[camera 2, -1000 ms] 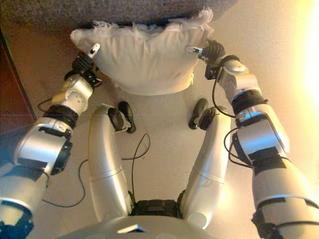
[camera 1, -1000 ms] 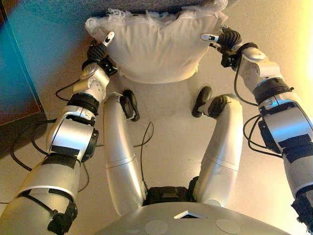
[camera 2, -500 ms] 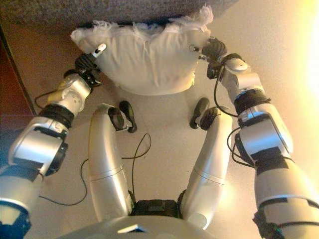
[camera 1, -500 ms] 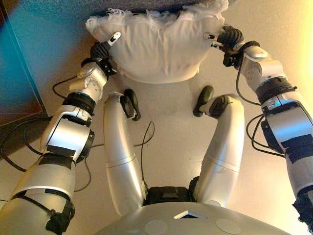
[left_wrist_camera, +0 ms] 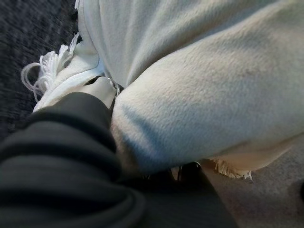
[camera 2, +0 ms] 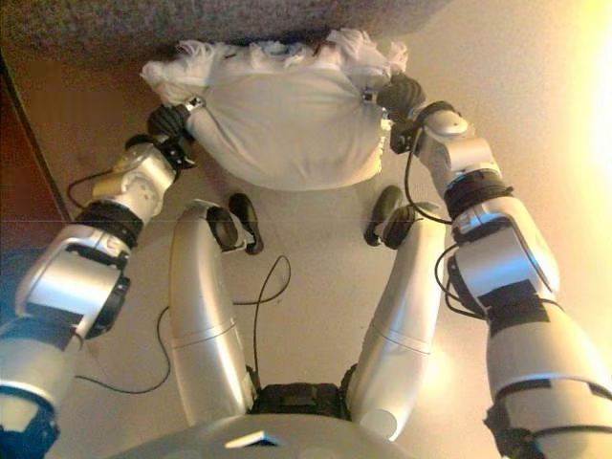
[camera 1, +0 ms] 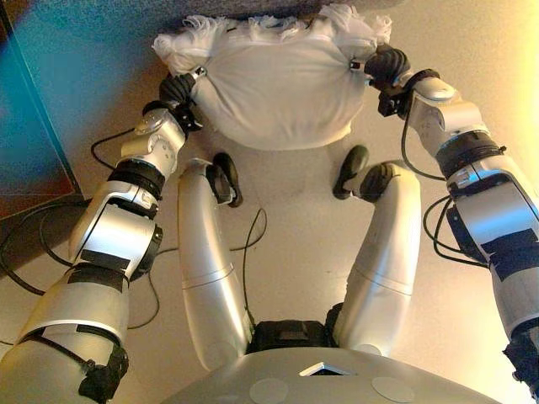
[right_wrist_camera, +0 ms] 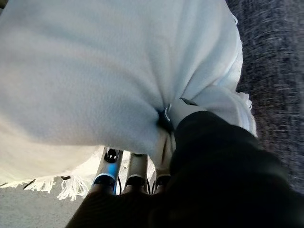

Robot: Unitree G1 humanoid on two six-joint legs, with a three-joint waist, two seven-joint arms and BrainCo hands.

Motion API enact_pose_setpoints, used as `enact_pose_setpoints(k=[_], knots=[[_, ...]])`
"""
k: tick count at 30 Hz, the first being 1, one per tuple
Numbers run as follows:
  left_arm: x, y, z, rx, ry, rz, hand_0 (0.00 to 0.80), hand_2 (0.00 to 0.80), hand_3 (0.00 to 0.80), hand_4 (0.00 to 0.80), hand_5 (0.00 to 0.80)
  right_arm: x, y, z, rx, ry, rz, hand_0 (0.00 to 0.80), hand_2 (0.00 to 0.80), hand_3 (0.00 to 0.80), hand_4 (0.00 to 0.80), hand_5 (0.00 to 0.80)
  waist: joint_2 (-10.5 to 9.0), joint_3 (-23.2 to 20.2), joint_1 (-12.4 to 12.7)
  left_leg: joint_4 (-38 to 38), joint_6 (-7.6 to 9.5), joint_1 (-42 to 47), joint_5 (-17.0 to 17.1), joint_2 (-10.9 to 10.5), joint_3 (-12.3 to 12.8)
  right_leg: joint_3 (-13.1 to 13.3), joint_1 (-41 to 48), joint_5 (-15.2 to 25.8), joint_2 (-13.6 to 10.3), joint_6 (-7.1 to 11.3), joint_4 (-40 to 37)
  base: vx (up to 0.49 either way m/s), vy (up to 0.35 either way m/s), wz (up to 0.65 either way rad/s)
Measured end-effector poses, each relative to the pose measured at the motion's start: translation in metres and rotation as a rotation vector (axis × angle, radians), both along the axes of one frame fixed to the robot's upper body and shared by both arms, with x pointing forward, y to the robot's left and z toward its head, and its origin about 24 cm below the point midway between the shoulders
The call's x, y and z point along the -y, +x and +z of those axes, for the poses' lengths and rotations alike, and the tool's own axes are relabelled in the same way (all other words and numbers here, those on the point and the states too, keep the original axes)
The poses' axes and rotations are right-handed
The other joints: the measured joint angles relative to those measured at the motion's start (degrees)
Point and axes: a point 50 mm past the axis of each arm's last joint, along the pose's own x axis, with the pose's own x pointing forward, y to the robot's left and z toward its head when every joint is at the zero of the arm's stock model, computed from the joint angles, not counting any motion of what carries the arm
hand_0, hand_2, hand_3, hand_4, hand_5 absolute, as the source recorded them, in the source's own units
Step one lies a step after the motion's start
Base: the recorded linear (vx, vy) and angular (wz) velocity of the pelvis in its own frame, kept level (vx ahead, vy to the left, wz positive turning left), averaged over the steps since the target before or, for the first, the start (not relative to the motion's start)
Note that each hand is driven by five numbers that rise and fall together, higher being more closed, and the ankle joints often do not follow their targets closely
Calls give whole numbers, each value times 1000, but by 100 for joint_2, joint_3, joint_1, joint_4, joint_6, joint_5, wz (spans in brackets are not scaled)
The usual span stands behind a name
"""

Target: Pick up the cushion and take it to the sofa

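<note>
1. The white cushion [camera 1: 274, 88] sits between the two hands, squeezed from both sides, right at the edge of the dark grey sofa [camera 2: 115, 24].
2. The left hand [camera 1: 178, 88] digs into one end of the cushion. Its thumb sinks into the cloth and its fingers go under, so it grips the cushion.
3. The right hand [camera 1: 383, 66] pinches the other end. Its thumb [right_wrist_camera: 167, 115] presses in on top and its fingers [right_wrist_camera: 137, 172] sit beneath, by the fringe.
</note>
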Motion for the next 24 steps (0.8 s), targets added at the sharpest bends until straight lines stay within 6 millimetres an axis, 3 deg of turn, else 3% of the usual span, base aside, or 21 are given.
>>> enact_pose_setpoints(k=[6, 10, 15, 19, 24], knots=[[13, -17, -34, 22, 2, -27, 800, 800, 800, 800, 800, 8, -16, -38, 21, 74, -35, 800, 800, 800, 800, 800, -1, -1, -56, -856, 17, 1084, 46, 101, 245, -192, 1108, 186, 142, 107, -993, -2, -56, -13], [19, -36, -58, 29, 11, -38, 800, 800, 800, 800, 800, 15, -42, -77, 17, 140, -66, 800, 800, 800, 800, 800, -12, -4, -86, -1550, -64, 2090, 127, 109, 405, -330, 2108, 312, 217, 215, -1737, 100, -78, -9], [16, -59, -80, 8, -54, 1, 800, 800, 800, 800, 800, 5, -71, -110, -14, 253, -79, 800, 800, 800, 800, 800, -80, -36, -188, -2627, -121, 3550, 274, -5, 586, -433, 3455, 405, 287, 246, -2664, 229, -70, -8], [18, -69, -79, 34, -92, 8, 800, 800, 800, 800, 800, 5, -86, -118, -8, 297, -91, 800, 800, 800, 800, 800, -163, -98, -189, -3614, -233, 4590, 574, -166, 595, -590, 4402, 525, 318, 264, -3370, 146, -110, 2], [21, -76, -75, 55, -49, 25, 800, 800, 800, 800, 800, 5, -91, -108, 37, 344, -105, 800, 800, 800, 800, 800, -281, -184, -169, -4592, -417, 5509, 939, -233, 507, -789, 5261, 632, 429, 228, -3994, 212, -144, 4]])
